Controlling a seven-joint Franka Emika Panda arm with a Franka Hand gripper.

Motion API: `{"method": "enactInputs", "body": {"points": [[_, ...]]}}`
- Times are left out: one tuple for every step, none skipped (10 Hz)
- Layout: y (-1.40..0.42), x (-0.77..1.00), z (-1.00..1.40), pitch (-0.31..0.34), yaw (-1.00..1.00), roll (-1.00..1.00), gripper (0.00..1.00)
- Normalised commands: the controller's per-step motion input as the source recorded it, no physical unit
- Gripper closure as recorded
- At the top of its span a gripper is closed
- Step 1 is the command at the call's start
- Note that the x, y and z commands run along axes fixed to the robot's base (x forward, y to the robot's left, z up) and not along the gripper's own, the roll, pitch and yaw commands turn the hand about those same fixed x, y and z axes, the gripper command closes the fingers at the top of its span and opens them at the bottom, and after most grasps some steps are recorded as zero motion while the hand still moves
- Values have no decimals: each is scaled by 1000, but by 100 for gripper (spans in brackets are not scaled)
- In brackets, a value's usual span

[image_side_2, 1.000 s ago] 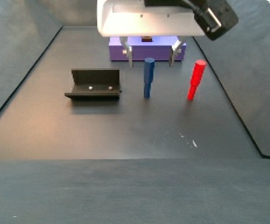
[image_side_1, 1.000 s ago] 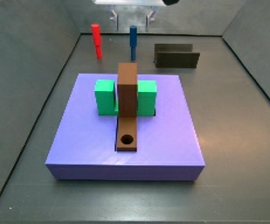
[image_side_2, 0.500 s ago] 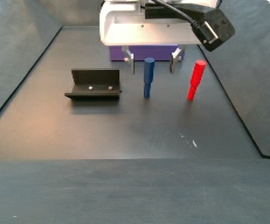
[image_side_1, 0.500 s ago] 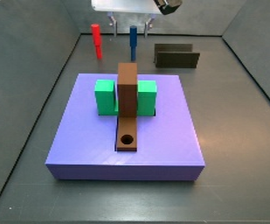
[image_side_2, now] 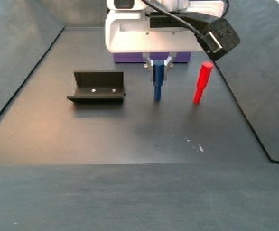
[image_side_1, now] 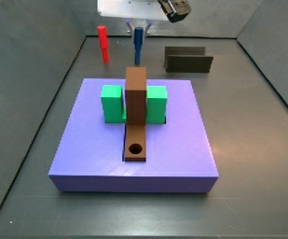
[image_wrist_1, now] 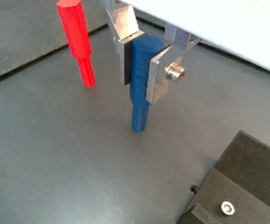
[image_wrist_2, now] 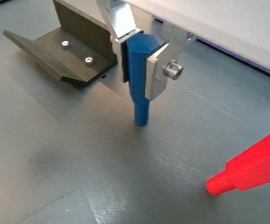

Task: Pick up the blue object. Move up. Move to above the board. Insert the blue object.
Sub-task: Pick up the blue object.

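Note:
The blue object [image_wrist_1: 141,103] is a thin blue peg standing upright on the dark floor, seen in both wrist views [image_wrist_2: 140,105]. My gripper [image_wrist_1: 144,83] has come down over its top, and the silver fingers press on both sides of it. In both side views the blue object [image_side_1: 137,44] [image_side_2: 157,86] stands under the gripper [image_side_2: 161,63], with its foot still on the floor. The board [image_side_1: 96,140] is a lavender slab bearing a brown holed strip [image_side_1: 136,103] and a green block [image_side_1: 111,103]. It lies apart from the gripper.
A red peg [image_side_1: 102,42] stands upright close beside the blue one and shows in other views too [image_side_2: 203,83] [image_wrist_1: 76,44]. The fixture [image_side_1: 187,61] [image_side_2: 96,87] stands on the blue peg's other side. Sloping walls bound the floor.
The gripper has dropped from above the blue peg until its fingers flank the top and close on it. The peg has shifted very slightly sideways.

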Motion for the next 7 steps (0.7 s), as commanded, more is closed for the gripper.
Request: {"method": "enactInputs", "body": {"points": [[0, 0, 0, 0, 0, 0, 100], [0, 0, 0, 0, 0, 0, 100], [0, 0, 0, 0, 0, 0, 100], [0, 0, 0, 0, 0, 0, 100], [0, 0, 0, 0, 0, 0, 100], [0, 0, 0, 0, 0, 0, 100], [0, 0, 0, 0, 0, 0, 100]]}}
